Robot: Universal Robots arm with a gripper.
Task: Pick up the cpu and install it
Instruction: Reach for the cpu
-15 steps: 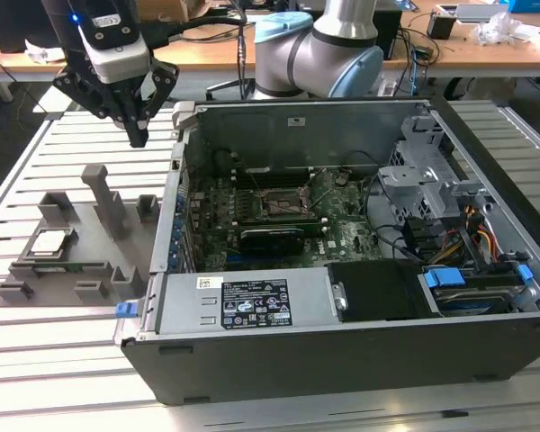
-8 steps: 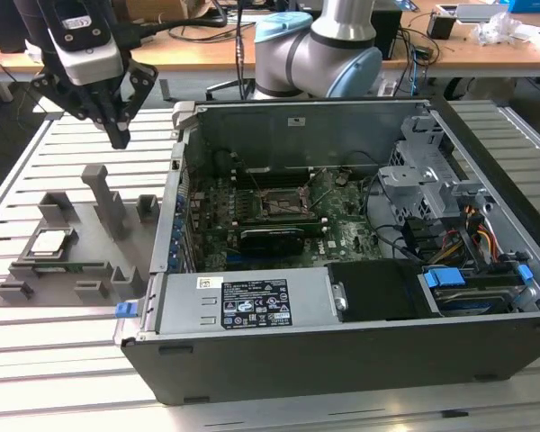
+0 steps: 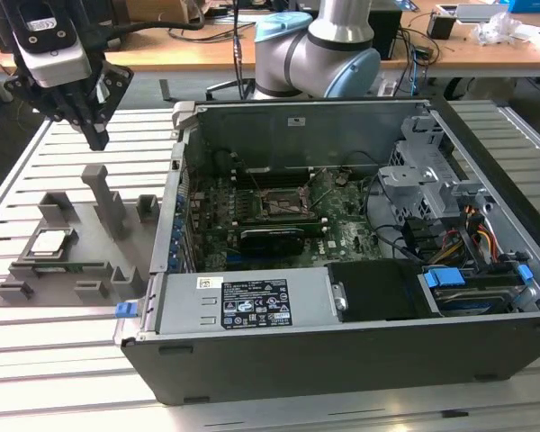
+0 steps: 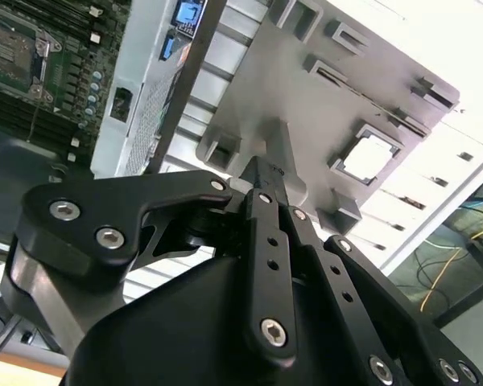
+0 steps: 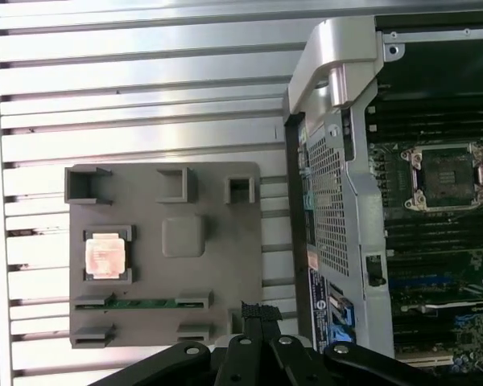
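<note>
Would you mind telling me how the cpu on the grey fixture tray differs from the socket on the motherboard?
The cpu has a bright, shiny silver top; the socket is dark inside a metal frame. The cpu rests in a recess of the grey fixture tray, outside the computer case; the socket sits on the motherboard inside that case. Both are square and lie flat, facing up.

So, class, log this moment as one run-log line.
gripper: shut, empty, above fixture tray | cpu: in tray pocket, untouched | computer case: open
</note>
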